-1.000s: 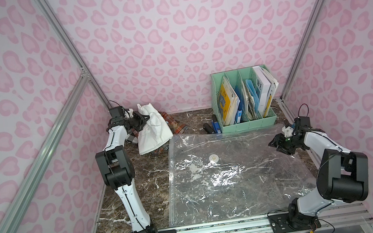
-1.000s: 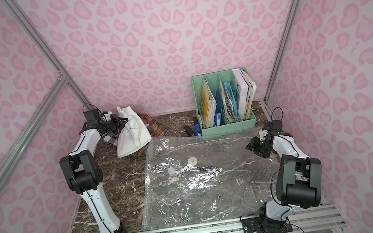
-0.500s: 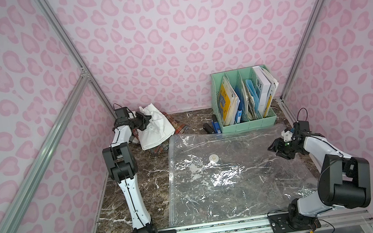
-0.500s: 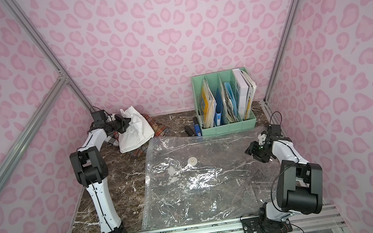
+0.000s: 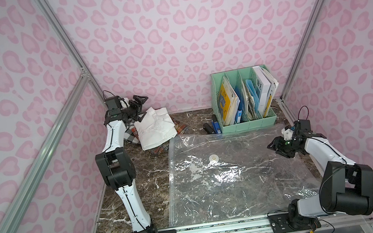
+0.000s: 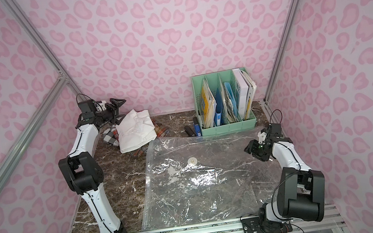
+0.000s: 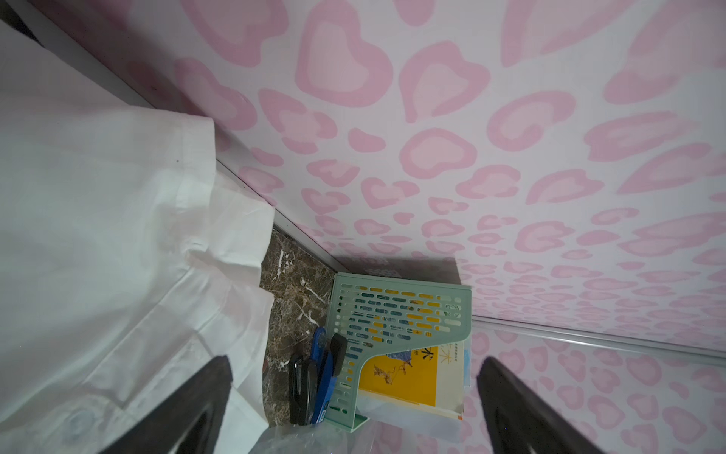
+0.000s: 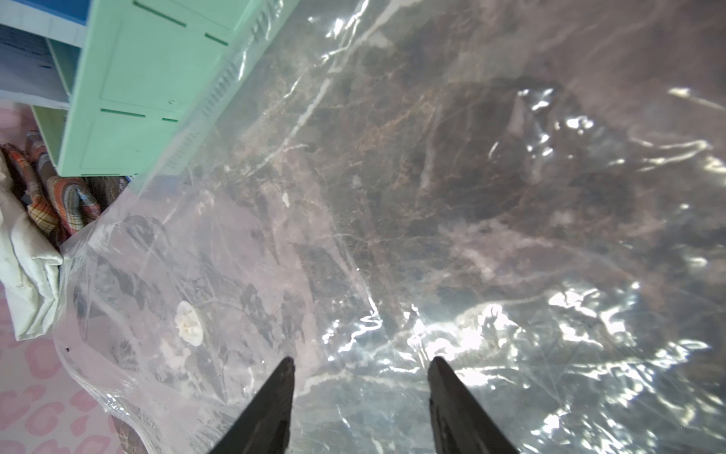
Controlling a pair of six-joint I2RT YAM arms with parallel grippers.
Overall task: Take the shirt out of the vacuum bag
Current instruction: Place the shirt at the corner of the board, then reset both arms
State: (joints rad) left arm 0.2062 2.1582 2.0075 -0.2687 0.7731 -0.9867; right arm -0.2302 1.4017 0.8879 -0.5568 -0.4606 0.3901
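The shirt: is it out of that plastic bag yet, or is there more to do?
Done, it seems: the shirt lies on a plaid cloth in the back corner, outside the bag, which lies flat and looks empty. In hand: nothing; the left fingers stand open by the shirt, the right fingers open over the bag. Remaining: probably only pulling the arms back.

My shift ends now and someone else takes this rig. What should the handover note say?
Left gripper: open beside the shirt, gripping nothing.
Right gripper: open over the right edge of the vacuum bag, empty.
Shirt: outside the bag, on a plaid cloth at back left.
Bag: flat on the table, nothing seen inside.
Done: shirt is out. Left: apparently nothing but retracting the arms.
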